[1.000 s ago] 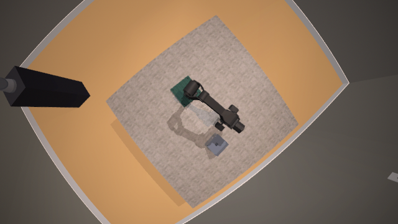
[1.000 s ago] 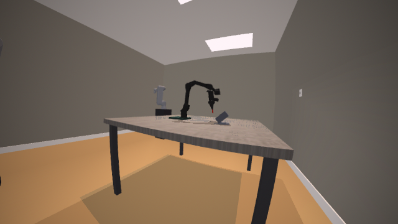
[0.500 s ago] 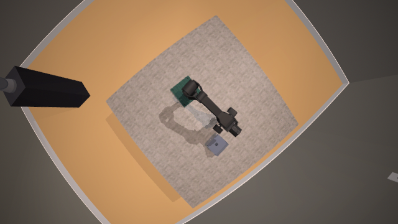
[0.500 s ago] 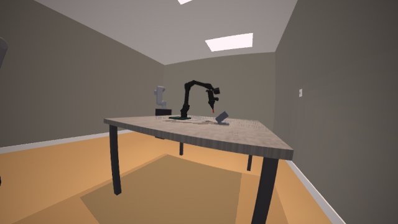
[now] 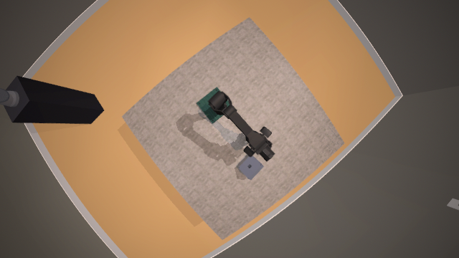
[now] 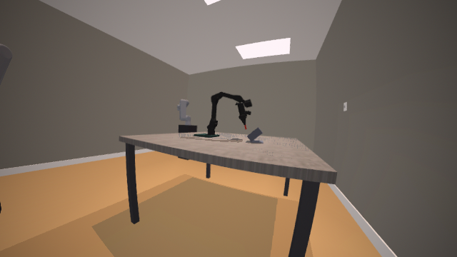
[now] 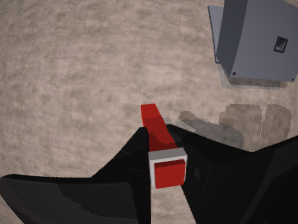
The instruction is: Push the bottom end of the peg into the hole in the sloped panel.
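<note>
A red square-sided peg point(image 7: 159, 131) point(image 6: 245, 127) with a light band near its top is held between the fingers, its lower end pointing down and clear of the table. My gripper point(image 7: 154, 132) point(image 6: 245, 123) is shut on the peg. The grey-blue sloped panel point(image 7: 260, 55) point(image 6: 254, 134) point(image 5: 254, 172) stands beyond the peg, at the upper right of the wrist view. Its face has one dark square hole point(image 7: 280, 44) point(image 5: 249, 166). The peg is apart from the panel, and in the exterior view its tip is to the left of and above the panel. The fingertips are hidden in the top view.
The panel's base plate point(image 7: 214, 30) lies flat on the table point(image 5: 287, 107) point(image 6: 200, 150). The arm's green base plate point(image 5: 204, 104) point(image 6: 200, 135) is behind. The arm's shadow falls on the table beside the panel.
</note>
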